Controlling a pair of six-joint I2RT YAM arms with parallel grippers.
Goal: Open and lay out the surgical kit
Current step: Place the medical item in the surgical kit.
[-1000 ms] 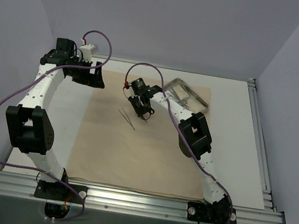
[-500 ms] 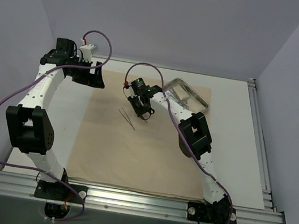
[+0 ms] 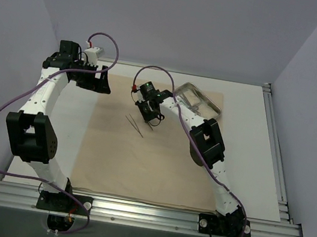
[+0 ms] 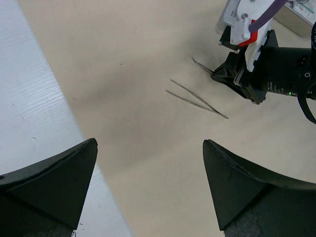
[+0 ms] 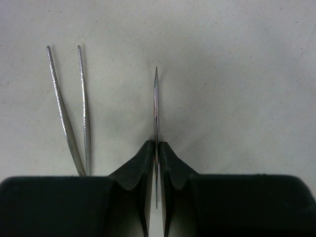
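Observation:
The beige cloth wrap (image 3: pixel 157 161) lies spread flat on the table. The shiny steel tray (image 3: pixel 198 99) sits at its far right corner, with items inside that are too small to tell apart. One pair of thin tweezers (image 3: pixel 135 125) lies open on the cloth and also shows in the left wrist view (image 4: pixel 197 98) and the right wrist view (image 5: pixel 74 113). My right gripper (image 5: pixel 156 145) is shut on a second thin pair of tweezers (image 5: pixel 156 98), pinched closed, low over the cloth just right of the lying pair. My left gripper (image 4: pixel 149 143) is open and empty over the cloth's far left edge.
The white table (image 3: pixel 246 139) shows around the cloth, with a strip along its left side (image 4: pixel 34 123). Grey walls close in the back and both sides. A metal rail (image 3: pixel 142 213) runs along the near edge, and another (image 3: pixel 275 150) along the right.
My right gripper has shifted very slightly toward the far left with the tweezers still pinched. The left arm and the lying tweezers have not moved.

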